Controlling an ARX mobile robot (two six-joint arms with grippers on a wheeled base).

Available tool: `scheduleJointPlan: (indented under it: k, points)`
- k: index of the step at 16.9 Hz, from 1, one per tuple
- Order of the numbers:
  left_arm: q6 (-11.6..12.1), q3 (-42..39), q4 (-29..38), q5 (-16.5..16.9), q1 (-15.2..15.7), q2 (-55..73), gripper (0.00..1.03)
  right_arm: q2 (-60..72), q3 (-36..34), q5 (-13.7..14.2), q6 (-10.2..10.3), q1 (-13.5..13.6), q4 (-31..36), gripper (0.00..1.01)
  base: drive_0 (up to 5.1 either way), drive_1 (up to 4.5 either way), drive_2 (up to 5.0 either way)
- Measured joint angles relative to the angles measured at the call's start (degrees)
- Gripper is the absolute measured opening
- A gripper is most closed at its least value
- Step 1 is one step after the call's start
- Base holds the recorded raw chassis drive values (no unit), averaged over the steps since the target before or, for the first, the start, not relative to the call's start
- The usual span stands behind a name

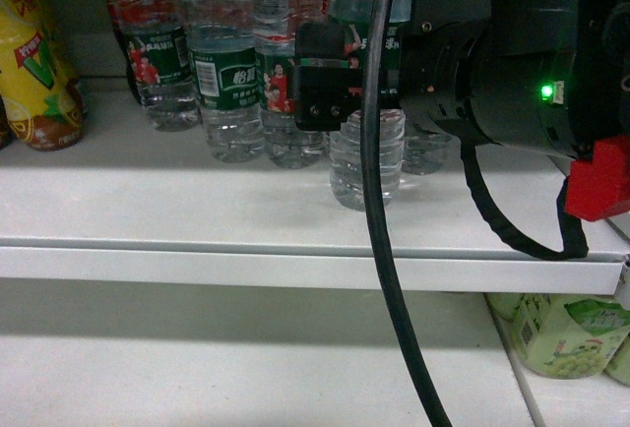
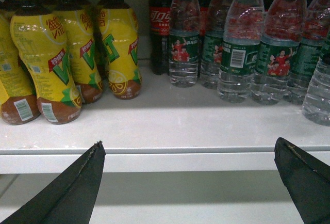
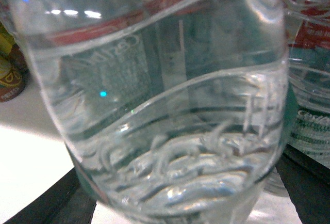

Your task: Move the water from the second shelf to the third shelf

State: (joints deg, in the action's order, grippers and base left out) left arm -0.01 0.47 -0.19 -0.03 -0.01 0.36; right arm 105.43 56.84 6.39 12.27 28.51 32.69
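Observation:
The water bottle (image 1: 366,156), clear and ribbed with a green label, stands a little in front of the row of like bottles (image 1: 226,73) on the white shelf (image 1: 295,240). My right gripper (image 1: 345,88) reaches in from the right and is shut on it at label height. In the right wrist view the bottle (image 3: 165,131) fills the frame, with a dark finger (image 3: 49,206) at each lower corner. My left gripper (image 2: 188,144) hangs open and empty before the shelf's front edge (image 2: 175,157); the held bottle (image 2: 317,92) shows at the far right there.
Yellow drink bottles (image 2: 51,53) crowd the shelf's left, with cola bottles (image 2: 160,28) behind the water row (image 2: 242,53). A black cable (image 1: 379,250) hangs across the head view. The lower shelf (image 1: 246,368) carries pale green bottles (image 1: 566,334) at its right.

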Motion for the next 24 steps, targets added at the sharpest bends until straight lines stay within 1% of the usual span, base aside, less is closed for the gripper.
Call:
scheduleJointPlan:
  k: [6, 7, 9, 11, 13, 16, 18, 20, 22, 24]
  points:
    - [0.02, 0.0, -0.02, 0.0, 0.0, 0.0, 0.98, 1.51, 2.51, 1.2, -0.02, 0.0, -0.98, 0.98, 0.0, 0.0, 0.0]
    - [0.0, 0.0, 0.0, 0.0, 0.0, 0.0, 0.98, 1.55, 2.75, 1.44, -0.02, 0.0, -0.94, 0.93, 0.0, 0.0, 0.0]
    - [0.0, 0.0, -0.02, 0.0, 0.0, 0.0, 0.98, 1.55, 2.99, 1.57, -0.02, 0.11, -0.92, 0.75, 0.0, 0.0, 0.0]
    - [0.02, 0.0, -0.02, 0.0, 0.0, 0.0, 0.98, 1.55, 2.99, 2.23, -0.31, 0.85, -1.05, 0.54, 0.0, 0.0, 0.0]
    - [0.0, 0.0, 0.0, 0.0, 0.0, 0.0, 0.98, 1.25, 2.97, 2.6, -0.24, 0.87, -1.31, 0.43, 0.0, 0.0, 0.0]
    - [0.0, 0.0, 0.0, 0.0, 0.0, 0.0, 0.98, -1.38, 0.81, 2.82, -0.11, 1.53, -2.62, 0.41, 0.0, 0.0, 0.0]
    - [0.02, 0.0, 0.0, 0.0, 0.0, 0.0, 0.98, -5.01, -2.45, 3.5, -0.63, 1.99, -4.33, 0.41, 0.0, 0.0, 0.0]
    - [0.02, 0.0, 0.0, 0.0, 0.0, 0.0, 0.98, -9.33, -7.1, 4.15, -1.44, 2.16, -4.61, 0.41, 0.0, 0.0, 0.0]
    - [0.0, 0.0, 0.0, 0.0, 0.0, 0.0, 0.98, -13.46, -11.63, 4.11, -1.84, 1.44, -4.66, 0.41, 0.0, 0.0, 0.0]
    - [0.02, 0.0, 0.0, 0.0, 0.0, 0.0, 0.98, -18.99, -17.46, 4.02, -1.92, -0.24, -4.52, 0.41, 0.0, 0.0, 0.0]
